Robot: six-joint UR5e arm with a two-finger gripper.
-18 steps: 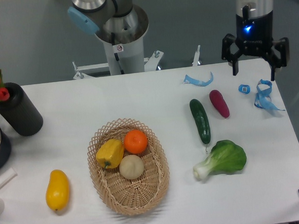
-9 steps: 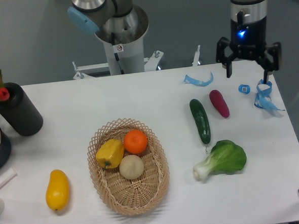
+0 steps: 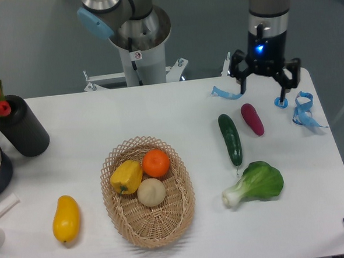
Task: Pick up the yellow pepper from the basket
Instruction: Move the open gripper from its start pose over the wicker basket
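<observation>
Camera view: the black two-finger claw (image 3: pixel 262 91) hangs spread wide and empty above the far right of the white surface (image 3: pixel 159 115), over a purple eggplant (image 3: pixel 252 119). Well away, the glossy yellow bell pepper (image 3: pixel 126 176) sits in the oval tan wicker basket (image 3: pixel 178 210), touching a round orange (image 3: pixel 156 163) and a pale round onion (image 3: pixel 151 192).

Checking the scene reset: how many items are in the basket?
3 in the basket: yellow pepper at left, orange at upper right, pale round one below them. Nothing seems hidden underneath.
</observation>
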